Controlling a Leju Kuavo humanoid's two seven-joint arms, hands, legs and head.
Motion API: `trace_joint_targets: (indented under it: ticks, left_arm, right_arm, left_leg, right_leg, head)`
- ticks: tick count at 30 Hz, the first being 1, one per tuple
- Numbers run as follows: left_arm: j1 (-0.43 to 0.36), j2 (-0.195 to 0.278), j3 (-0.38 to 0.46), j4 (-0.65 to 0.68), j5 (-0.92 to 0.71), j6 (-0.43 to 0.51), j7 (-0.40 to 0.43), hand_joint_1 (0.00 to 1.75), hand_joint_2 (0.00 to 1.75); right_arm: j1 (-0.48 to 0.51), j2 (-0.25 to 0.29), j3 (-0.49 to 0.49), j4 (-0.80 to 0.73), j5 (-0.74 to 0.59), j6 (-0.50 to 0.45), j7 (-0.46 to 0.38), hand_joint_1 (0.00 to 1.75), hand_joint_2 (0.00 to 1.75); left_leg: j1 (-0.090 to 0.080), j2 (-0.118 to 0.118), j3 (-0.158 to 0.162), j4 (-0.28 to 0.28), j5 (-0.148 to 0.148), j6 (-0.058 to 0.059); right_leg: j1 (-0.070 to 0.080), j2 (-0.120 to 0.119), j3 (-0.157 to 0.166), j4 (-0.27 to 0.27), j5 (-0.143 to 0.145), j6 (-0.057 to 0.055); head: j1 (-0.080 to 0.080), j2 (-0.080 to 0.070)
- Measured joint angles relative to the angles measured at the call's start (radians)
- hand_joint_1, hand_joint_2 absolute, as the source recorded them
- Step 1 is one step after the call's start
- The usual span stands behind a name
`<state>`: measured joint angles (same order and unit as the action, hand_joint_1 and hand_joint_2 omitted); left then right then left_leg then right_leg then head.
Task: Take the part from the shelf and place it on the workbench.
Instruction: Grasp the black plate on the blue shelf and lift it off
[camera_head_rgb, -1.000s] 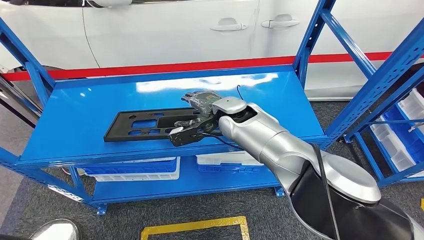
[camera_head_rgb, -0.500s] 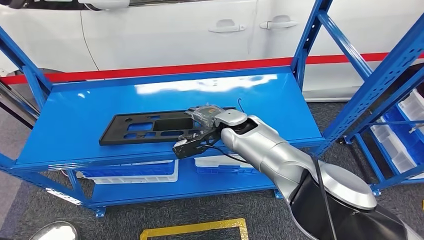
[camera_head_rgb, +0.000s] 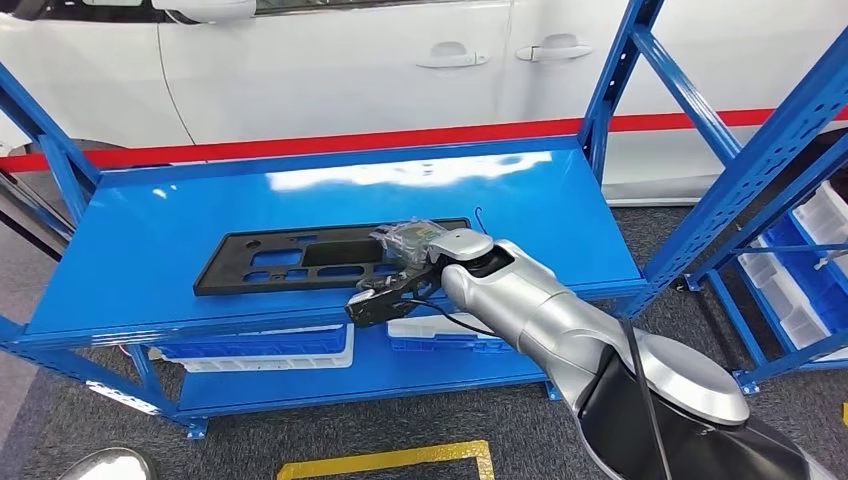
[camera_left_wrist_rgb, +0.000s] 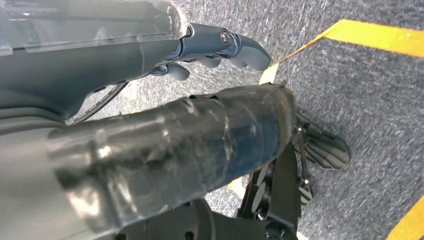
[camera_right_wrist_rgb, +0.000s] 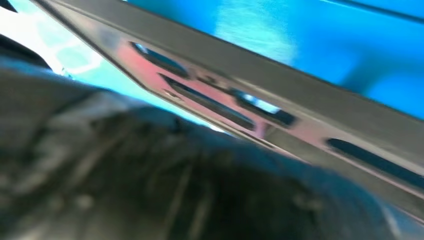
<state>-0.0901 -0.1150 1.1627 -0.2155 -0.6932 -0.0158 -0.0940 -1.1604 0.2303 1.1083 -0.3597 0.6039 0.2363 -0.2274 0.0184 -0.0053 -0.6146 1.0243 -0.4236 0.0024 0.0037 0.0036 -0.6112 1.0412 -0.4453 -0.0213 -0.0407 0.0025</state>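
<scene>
The black perforated panel (camera_head_rgb: 320, 255) lay flat on the upper deck of the blue shelf (camera_head_rgb: 150, 230), its long side roughly parallel to the front edge and set toward the front half, where an arm reaching in from the open side could get at it. Its near-right end sat under the right hand (camera_head_rgb: 395, 270), which was laid over that end with open fingers (camera_head_rgb: 365, 300) reaching over the panel. That pose suits clamping a thin flat plate by its edge, but whether the fingers actually pinched the panel could not be determined. In the right wrist view the panel (camera_right_wrist_rgb: 280, 100) ran close across the camera, slots showing against the blue deck, which is consistent with the hand being at or on the part.

The left hand (camera_left_wrist_rgb: 220, 47) hung over grey carpet with yellow floor tape (camera_left_wrist_rgb: 380, 37) nearby; its fingers were extended with nothing in them, evidently parked out of the way.

White bins (camera_head_rgb: 270, 345) sat on the lower deck, and a white car (camera_head_rgb: 350, 60) stood behind the shelf. Judged status: part not yet lifted.
</scene>
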Motion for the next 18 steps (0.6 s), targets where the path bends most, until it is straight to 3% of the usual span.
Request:
trace_joint_targets:
  ticks: [2,5,6,7,8,10,12,16,18]
  left_arm:
    - [0.001,-0.002,0.000,0.000,0.000,0.002,0.000,0.00,0.00]
    - [0.001,-0.004,0.001,0.000,-0.001,0.004,0.000,0.00,0.00]
    - [0.001,-0.004,0.002,0.000,-0.001,0.004,0.000,0.00,0.00]
    - [0.001,-0.004,0.002,0.000,-0.002,0.004,0.000,0.00,0.00]
    - [0.001,-0.004,0.003,0.000,-0.003,0.004,0.000,0.00,0.00]
    - [0.001,-0.006,0.005,0.000,-0.005,0.004,0.000,0.00,0.00]
    - [0.000,-0.008,0.006,0.000,-0.007,0.004,-0.001,0.00,0.00]
    - [-0.002,-0.010,0.007,0.000,-0.010,0.005,-0.003,0.00,0.00]
    - [-0.002,-0.012,0.007,0.000,-0.012,0.006,-0.004,0.00,0.00]
  right_arm:
    - [0.001,-0.001,-0.004,0.001,0.002,0.000,0.000,0.00,0.00]
    - [0.005,-0.003,-0.008,0.004,0.006,0.003,0.000,0.00,0.00]
    - [0.009,-0.005,-0.008,0.005,0.008,0.007,0.000,0.00,0.00]
    - [0.013,-0.006,-0.008,0.007,0.009,0.011,0.000,0.00,0.00]
    - [0.016,-0.007,-0.009,0.008,0.010,0.016,0.000,0.00,0.00]
    - [0.017,-0.008,-0.010,0.011,0.012,0.020,-0.002,0.00,0.00]
    - [0.016,-0.009,-0.013,0.012,0.014,0.020,-0.003,0.00,0.00]
    - [0.018,-0.011,-0.014,0.016,0.029,0.017,-0.003,0.00,0.00]
    - [0.019,-0.012,-0.014,0.017,0.038,0.014,-0.004,0.00,0.00]
  left_leg:
    - [0.005,0.002,0.007,-0.010,0.004,0.011]
    - [0.007,0.004,0.010,-0.015,0.006,0.022]
    - [0.007,0.004,0.010,-0.015,0.006,0.023]
    - [0.007,0.004,0.010,-0.013,0.005,0.023]
    - [0.008,0.003,0.010,-0.011,0.003,0.022]
    - [0.009,0.003,0.011,-0.005,-0.002,0.017]
    - [0.007,0.002,0.009,0.001,-0.007,0.007]
    - [0.007,0.003,0.009,0.000,-0.009,-0.016]
    - [0.009,0.003,-0.010,0.046,-0.040,-0.023]
  right_leg:
    - [0.000,0.000,-0.009,0.024,-0.020,0.010]
    - [-0.006,0.000,-0.086,0.187,-0.102,0.022]
    - [-0.009,-0.001,-0.114,0.243,-0.120,0.026]
    - [-0.013,-0.001,-0.130,0.270,-0.120,0.028]
    - [-0.016,-0.001,-0.129,0.261,-0.101,0.030]
    - [-0.020,-0.002,-0.077,0.144,-0.033,0.030]
    - [-0.017,-0.003,-0.025,0.034,0.003,0.024]
    - [-0.013,0.000,-0.010,0.003,0.008,0.004]
    - [-0.018,-0.001,-0.005,-0.005,0.012,-0.009]
  head:
    - [0.001,0.000]
    - [0.001,0.000]
    - [0.001,0.000]
    - [0.001,0.000]
    - [0.001,0.000]
    - [0.001,0.000]
    - [0.001,0.000]
    - [0.001,0.000]
    - [0.000,0.000]
